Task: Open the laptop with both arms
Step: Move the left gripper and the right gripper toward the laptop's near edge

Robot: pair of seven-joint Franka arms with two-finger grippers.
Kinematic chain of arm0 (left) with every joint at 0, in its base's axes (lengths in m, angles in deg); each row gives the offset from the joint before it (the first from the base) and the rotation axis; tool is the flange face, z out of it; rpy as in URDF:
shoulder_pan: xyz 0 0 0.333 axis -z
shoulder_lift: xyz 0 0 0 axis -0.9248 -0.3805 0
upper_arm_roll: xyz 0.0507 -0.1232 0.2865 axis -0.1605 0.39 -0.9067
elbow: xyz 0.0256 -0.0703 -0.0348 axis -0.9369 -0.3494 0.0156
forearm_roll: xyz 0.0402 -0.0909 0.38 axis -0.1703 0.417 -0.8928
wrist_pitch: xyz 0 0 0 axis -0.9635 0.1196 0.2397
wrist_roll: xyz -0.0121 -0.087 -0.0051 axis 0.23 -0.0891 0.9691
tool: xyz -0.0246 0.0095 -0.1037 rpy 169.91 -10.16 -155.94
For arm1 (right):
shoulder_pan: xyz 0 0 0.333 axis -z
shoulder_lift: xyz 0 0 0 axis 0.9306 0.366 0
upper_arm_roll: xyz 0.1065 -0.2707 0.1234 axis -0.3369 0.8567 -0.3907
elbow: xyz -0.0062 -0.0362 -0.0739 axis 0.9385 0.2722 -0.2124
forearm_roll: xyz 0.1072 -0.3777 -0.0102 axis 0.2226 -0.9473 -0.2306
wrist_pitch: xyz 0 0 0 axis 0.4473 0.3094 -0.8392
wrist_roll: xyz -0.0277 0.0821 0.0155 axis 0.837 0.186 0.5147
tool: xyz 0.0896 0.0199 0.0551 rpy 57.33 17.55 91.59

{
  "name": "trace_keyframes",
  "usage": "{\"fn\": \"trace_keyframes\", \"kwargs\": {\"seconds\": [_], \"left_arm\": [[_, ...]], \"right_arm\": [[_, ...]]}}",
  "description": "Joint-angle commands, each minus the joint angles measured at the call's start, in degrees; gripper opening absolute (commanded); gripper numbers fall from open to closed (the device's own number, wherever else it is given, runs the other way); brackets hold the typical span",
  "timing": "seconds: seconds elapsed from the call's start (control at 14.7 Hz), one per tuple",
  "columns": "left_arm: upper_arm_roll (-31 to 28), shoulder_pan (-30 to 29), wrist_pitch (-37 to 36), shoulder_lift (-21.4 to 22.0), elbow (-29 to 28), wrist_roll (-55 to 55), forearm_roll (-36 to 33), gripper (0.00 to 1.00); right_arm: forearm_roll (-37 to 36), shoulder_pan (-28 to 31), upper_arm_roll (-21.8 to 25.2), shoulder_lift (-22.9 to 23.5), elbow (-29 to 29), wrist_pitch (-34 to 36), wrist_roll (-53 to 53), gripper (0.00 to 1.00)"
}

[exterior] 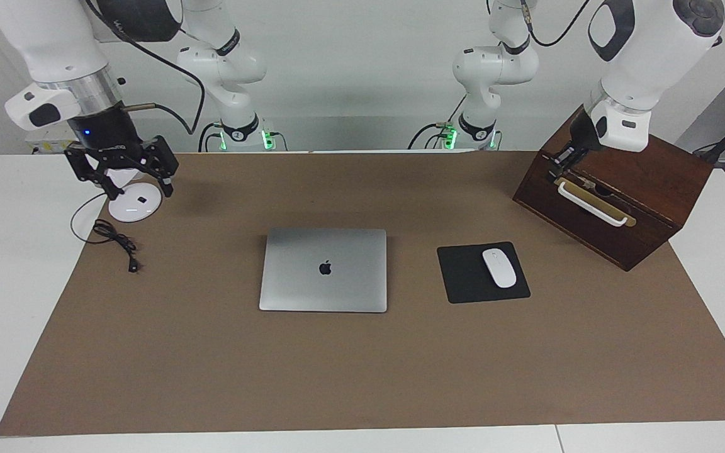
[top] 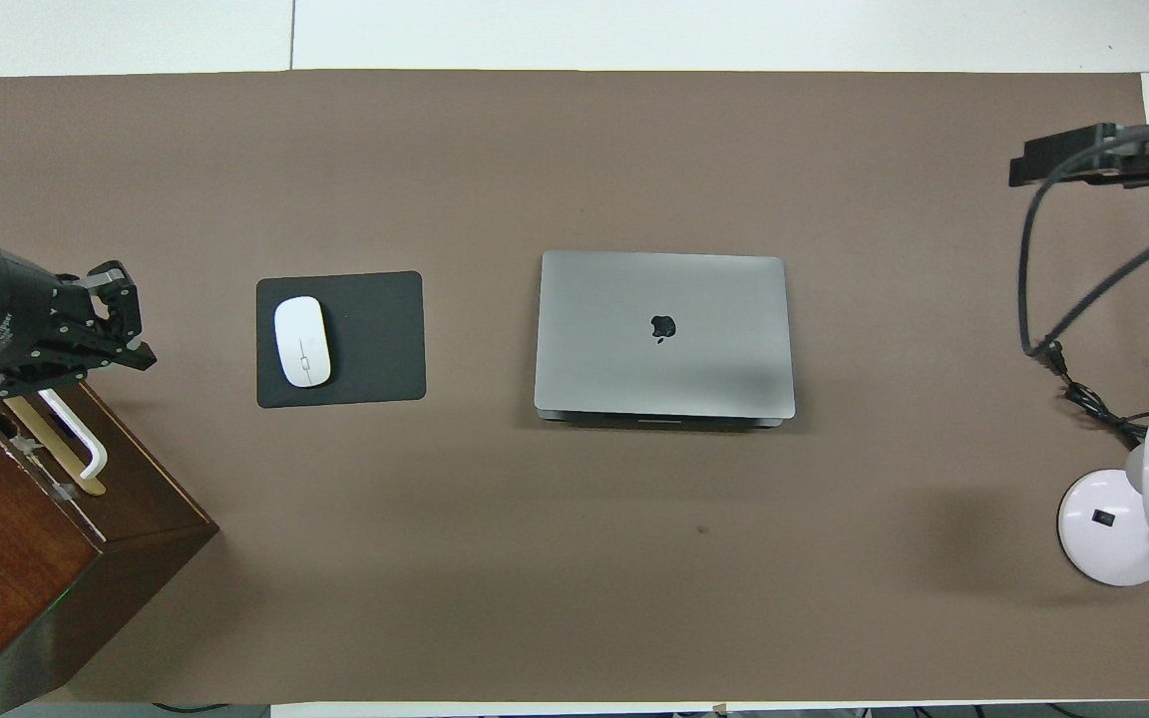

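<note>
Left fingers [exterior: 555,168] closed above wooden box [exterior: 652,207], right fingers [exterior: 124,179] spread high over mat.

Bright, even overhead light; soft shadows, sharp focus throughout.

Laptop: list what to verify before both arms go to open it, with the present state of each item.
1. Laptop closed and flat on the mat: ok.
2. Nothing lying on its lid: ok.
3. Mouse on the mouse pad, beside the laptop and apart from it: ok.
4. Left hand at the laptop: not ok. It is shut and is at the wooden box.
5. Left hand free of the box handle: ok.
6. Right hand at the laptop: not ok. It is high over the mat, right of the laptop.
</note>
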Motion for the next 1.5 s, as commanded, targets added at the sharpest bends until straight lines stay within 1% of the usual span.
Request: {"fn": "trace_keyframes", "kwargs": {"seconds": [0.0, 0.07, 0.27, 0.41, 0.48, 0.55, 0.61, 0.75, 0.95, 1.02, 1.09, 1.3, 1.43], "left_arm": [[-0.6, 0.4, 5.3, 5.2, -8.8, 8.1, 5.7, 0.00], [-0.6, 0.3, 7.4, 6.4, -11.5, 12.0, 7.6, 0.00], [-0.5, 0.4, 14.1, 9.6, -18.5, 22.9, 11.1, 0.00], [-0.5, 0.8, 18.0, 11.4, -22.6, 27.5, 13.9, 0.00], [-0.5, 1.3, 19.9, 11.7, -23.5, 30.0, 14.9, 0.00], [-0.5, 1.6, 21.0, 12.2, -24.8, 32.0, 15.0, 0.00], [-0.5, 2.3, 23.3, 12.6, -26.4, 33.6, 15.3, 0.00], [-0.5, 2.0, 25.3, 13.4, -27.9, 36.0, 17.8, 0.00], [-0.5, 1.9, 26.0, 14.7, -30.6, 36.2, 20.9, 0.00], [-0.6, 1.6, 26.4, 15.0, -31.5, 36.2, 22.1, 0.00], [-0.6, 1.4, 27.3, 15.1, -33.1, 36.5, 24.4, 0.00], [-0.6, 0.8, 30.8, 17.1, -39.5, 42.5, 32.1, 0.00], [-0.5, 1.5, 34.4, 16.8, -42.2, 44.3, 36.1, 0.00]], "right_arm": [[2.9, -3.5, 0.4, 0.6, 4.3, -7.7, 7.9, 1.00], [6.1, -3.6, 0.2, 0.2, 6.6, -11.2, 9.7, 1.00], [10.8, -5.1, 0.1, -0.6, 13.5, -21.1, 11.2, 1.00], [15.8, -6.1, 0.1, -1.2, 16.2, -24.3, 12.2, 1.00], [17.9, -6.6, 0.1, -1.7, 17.4, -24.6, 12.9, 1.00], [19.8, -8.4, 0.8, -2.5, 18.8, -25.3, 14.2, 1.00], [21.3, -11.3, 2.2, -3.4, 21.4, -28.0, 15.8, 1.00], [24.1, -19.1, 7.5, -5.1, 27.9, -36.1, 17.2, 1.00], [27.8, -30.6, 15.4, -8.3, 34.8, -42.6, 18.0, 1.00], [28.5, -33.1, 17.3, -9.2, 37.3, -45.0, 18.2, 1.00], [29.3, -34.8, 18.2, -10.1, 39.1, -46.6, 18.3, 1.00], [32.4, -38.6, 20.4, -11.7, 42.4, -47.1, 20.1, 1.00], [32.5, -42.4, 21.7, -13.0, 45.6, -47.4, 23.9, 1.00]]}}
